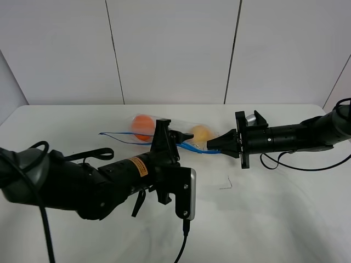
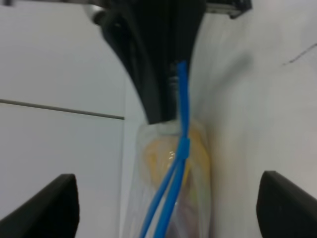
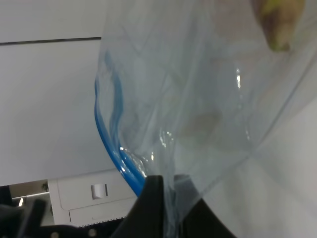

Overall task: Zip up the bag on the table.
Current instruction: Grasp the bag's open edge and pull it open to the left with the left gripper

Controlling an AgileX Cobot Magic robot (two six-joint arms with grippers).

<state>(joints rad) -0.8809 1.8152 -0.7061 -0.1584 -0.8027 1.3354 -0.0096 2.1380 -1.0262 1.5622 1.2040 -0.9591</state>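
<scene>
Over the white table (image 1: 274,192), before pale wall panels (image 1: 170,49), right jaws pinch the bag (image 1: 143,127); left jaws gape empty.

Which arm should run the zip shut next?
Probably left: the left gripper is open astride the zip strip where it parts; the right gripper is shut on the bag, anchoring it.

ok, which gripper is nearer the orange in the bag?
Left. The left gripper sits open right beside the orange, straddling the zip strip; the right gripper is shut on the bag at its far end, past the yellow pear.
</scene>
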